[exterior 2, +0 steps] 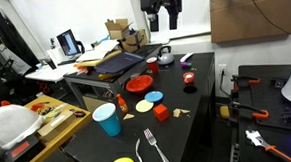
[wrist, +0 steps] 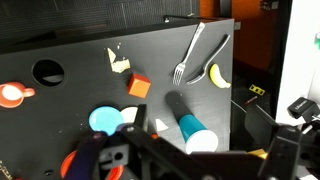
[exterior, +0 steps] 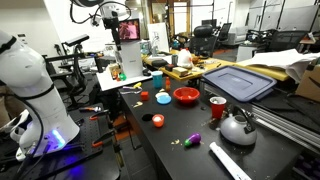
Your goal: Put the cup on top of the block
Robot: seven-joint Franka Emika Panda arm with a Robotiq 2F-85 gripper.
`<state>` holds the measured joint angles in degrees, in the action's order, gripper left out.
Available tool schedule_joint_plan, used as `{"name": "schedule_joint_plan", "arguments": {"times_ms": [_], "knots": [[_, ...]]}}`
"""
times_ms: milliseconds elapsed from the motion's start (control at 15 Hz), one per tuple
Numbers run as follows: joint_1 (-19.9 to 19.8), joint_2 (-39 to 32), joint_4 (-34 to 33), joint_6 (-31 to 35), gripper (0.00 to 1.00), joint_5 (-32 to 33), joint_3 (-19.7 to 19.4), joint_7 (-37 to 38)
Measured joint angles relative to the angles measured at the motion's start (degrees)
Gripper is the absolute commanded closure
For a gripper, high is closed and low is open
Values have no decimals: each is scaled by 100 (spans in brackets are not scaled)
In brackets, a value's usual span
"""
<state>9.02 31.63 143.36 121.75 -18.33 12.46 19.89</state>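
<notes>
The small orange-red cup [exterior: 157, 120] with a pale inside stands upright on the black table; it also shows in the other exterior view [exterior 2: 189, 78] and at the left edge of the wrist view [wrist: 10, 95]. The small red block [exterior 2: 161, 112] sits apart from it, next to a light blue disc; it shows in both exterior views [exterior: 144, 96] and in the wrist view [wrist: 139, 87]. My gripper [exterior 2: 162, 12] hangs high above the table, far from both, open and empty. In the wrist view its dark fingers [wrist: 195, 165] fill the bottom edge.
A light blue cup [wrist: 190, 130] stands near the block. A fork [wrist: 190, 52] and a banana [wrist: 217, 75] lie beyond it. A wide red bowl [exterior: 186, 96], a taller red mug [exterior: 217, 107] and a kettle [exterior: 237, 127] stand on the table.
</notes>
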Motion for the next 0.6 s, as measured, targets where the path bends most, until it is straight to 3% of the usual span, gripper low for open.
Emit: {"name": "schedule_joint_plan", "arguments": {"times_ms": [333,600], "knots": [[1,-214,-129,1,0,0,9,-2],[2,-802,-526,84,0,0,29,-3]]}}
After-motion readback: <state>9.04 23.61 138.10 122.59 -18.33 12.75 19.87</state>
